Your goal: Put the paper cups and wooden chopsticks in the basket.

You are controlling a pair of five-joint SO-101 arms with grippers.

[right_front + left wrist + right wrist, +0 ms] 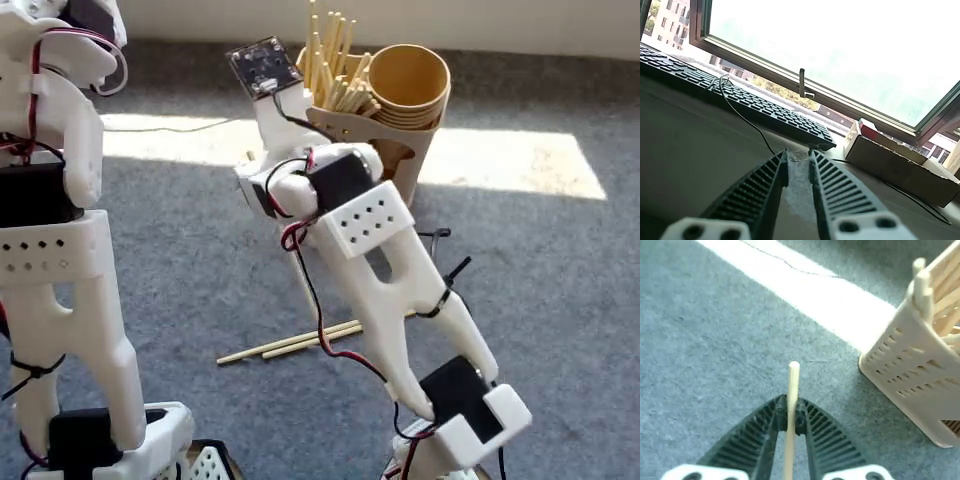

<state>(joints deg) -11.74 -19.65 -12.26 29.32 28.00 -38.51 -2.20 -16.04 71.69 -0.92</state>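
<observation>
High view: the pale perforated plastic basket [410, 150] stands at the far side of the grey carpet [200, 270], w/ a stack of tan paper cups [408, 80] and a bunch of upright wooden chopsticks [330, 50] already in it. 2 loose pale wooden chopsticks [290, 343] lie on the carpet, partly under the white right arm [390, 260], which stretches toward the basket. The white left arm [50, 250] stands upright, well apart. Left wrist view: left gripper [798, 152] points up at a window, fingers only narrowly parted, nothing btw them; black keyboard [740, 95] beyond. Right wrist view: right gripper [791, 407] pinches 1 thin wooden stick [793, 382], tip poking just past the fingertips, basket [920, 375] near. I reckon the sticks are light, stiff, smooth & round, so apt to roll or pivot in a pinch. For the 2 on the floor I'd grab near mid-length, across the stick, 1 at a time.
</observation>
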